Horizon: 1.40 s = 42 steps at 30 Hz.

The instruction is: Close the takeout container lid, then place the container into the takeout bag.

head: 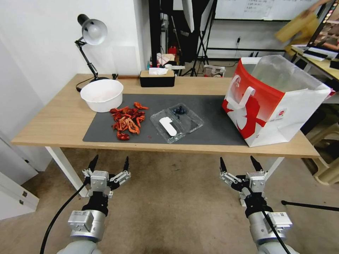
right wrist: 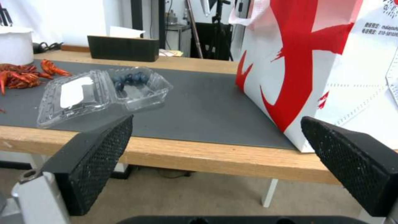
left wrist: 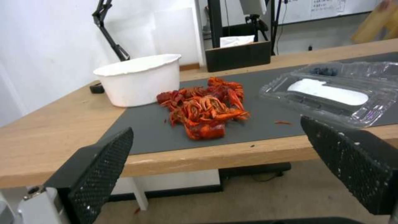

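Clamshell lies open on the mat, both arms parked below the table edge.

Big to small: your takeout bag [head: 275, 102] stands upright on the table's right end, mouth open, well apart from the container [head: 177, 122], which sits mid-mat betw. the red food scraps [head: 127, 120] and the bag. Container's long axis runs diagonal, near-left to far-right; takeout container lid [head: 165, 127] is the nearer, left half, berries in the far half. Left gripper [head: 109, 165] and right gripper [head: 240, 164] both hang w/ fingers spread apart, empty. The container is ahead and betw. them; I'd judge left slightly nearer the lid, right nearer the bag.
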Available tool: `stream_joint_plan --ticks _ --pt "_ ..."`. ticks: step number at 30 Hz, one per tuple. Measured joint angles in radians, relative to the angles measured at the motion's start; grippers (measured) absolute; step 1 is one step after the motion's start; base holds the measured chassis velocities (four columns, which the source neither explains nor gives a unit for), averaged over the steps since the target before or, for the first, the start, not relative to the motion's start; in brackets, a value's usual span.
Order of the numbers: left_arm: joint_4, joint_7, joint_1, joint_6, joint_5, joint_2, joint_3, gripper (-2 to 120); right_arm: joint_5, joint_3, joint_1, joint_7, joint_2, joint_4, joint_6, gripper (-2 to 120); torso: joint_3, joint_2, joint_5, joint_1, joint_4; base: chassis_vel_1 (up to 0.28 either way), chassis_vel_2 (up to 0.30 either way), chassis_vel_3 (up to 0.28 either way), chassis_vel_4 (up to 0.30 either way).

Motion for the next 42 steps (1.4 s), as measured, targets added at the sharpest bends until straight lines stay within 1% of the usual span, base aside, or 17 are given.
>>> stream_joint_plan --ticks 23,28,29,30,31,32,33,34,35,36,38,39,42 --pt "0.000 0.000 0.000 0.000 -0.001 0.000 0.000 100 0.000 0.000 0.000 0.000 0.000 0.000 0.000 100 0.000 0.000 0.0000 0.000 0.0000 0.000 0.000 0.000 0.000" --pt "-0.002 -0.006 -0.001 0.008 -0.015 0.006 0.002 100 -0.006 -0.005 -0.025 -0.016 0.016 0.018 -0.028 100 0.000 0.000 0.0002 0.000 0.0003 0.000 0.000 0.000 0.000" --pt "-0.004 -0.012 -0.001 0.016 -0.028 0.009 0.005 100 -0.024 -0.027 -0.076 -0.055 0.055 0.061 -0.089 100 0.000 0.000 0.0001 0.000 0.0005 0.000 0.000 0.000 0.000" --pt "-0.012 -0.022 -0.003 0.030 -0.050 0.017 0.008 100 -0.034 -0.038 -0.111 -0.077 0.077 0.084 -0.124 100 0.000 0.000 -0.0004 0.000 -0.0006 0.000 0.000 0.000 0.000" --pt "-0.012 -0.022 -0.003 0.030 -0.050 0.017 0.008 100 -0.034 -0.038 -0.111 -0.077 0.077 0.084 -0.124 100 0.000 0.000 -0.0004 0.000 -0.0006 0.000 0.000 0.000 0.000" --pt "-0.027 -0.044 -0.006 0.059 -0.094 0.033 0.016 100 -0.041 -0.045 -0.139 -0.099 0.095 0.104 -0.150 100 0.000 0.000 -0.0006 0.000 -0.0007 0.000 0.000 0.000 0.000" --pt "-0.042 -0.068 -0.010 0.091 -0.144 0.051 0.025 100 -0.041 -0.045 -0.144 -0.109 0.099 0.109 -0.154 100 0.000 0.000 -0.0002 0.000 0.0000 0.000 0.000 0.000 0.000" --pt "-0.050 -0.080 -0.012 0.108 -0.169 0.060 0.029 100 -0.041 -0.045 -0.146 -0.112 0.100 0.111 -0.154 100 0.000 0.000 -0.0002 0.000 0.0002 0.000 0.000 0.000 0.000" --pt "-0.067 -0.104 -0.016 0.141 -0.220 0.079 0.040 100 -0.041 -0.045 -0.146 -0.114 0.100 0.112 -0.154 100 0.000 0.000 0.0001 0.000 0.0001 0.000 0.000 0.000 0.000" --pt "-0.067 -0.104 -0.016 0.141 -0.220 0.079 0.040 100 -0.041 -0.045 -0.146 -0.114 0.100 0.112 -0.154 100 0.000 0.000 0.0001 0.000 0.0001 0.000 0.000 0.000 0.000" --pt "-0.088 -0.135 -0.022 0.183 -0.284 0.102 0.051 100 -0.041 -0.045 -0.147 -0.115 0.099 0.113 -0.152 100 0.000 0.000 0.0000 0.000 0.0001 0.000 0.000 0.000 0.000" --pt "-0.088 -0.135 -0.022 0.183 -0.284 0.102 0.051 100 -0.041 -0.045 -0.147 -0.115 0.099 0.113 -0.152 100 0.000 0.000 0.0000 0.000 0.0001 0.000 0.000 0.000 0.000" --pt "-0.122 -0.187 -0.030 0.253 -0.391 0.141 0.071 100 -0.041 -0.044 -0.146 -0.115 0.098 0.114 -0.149 100 0.000 0.000 0.0000 0.000 0.0001 0.000 0.000 0.000 0.000"
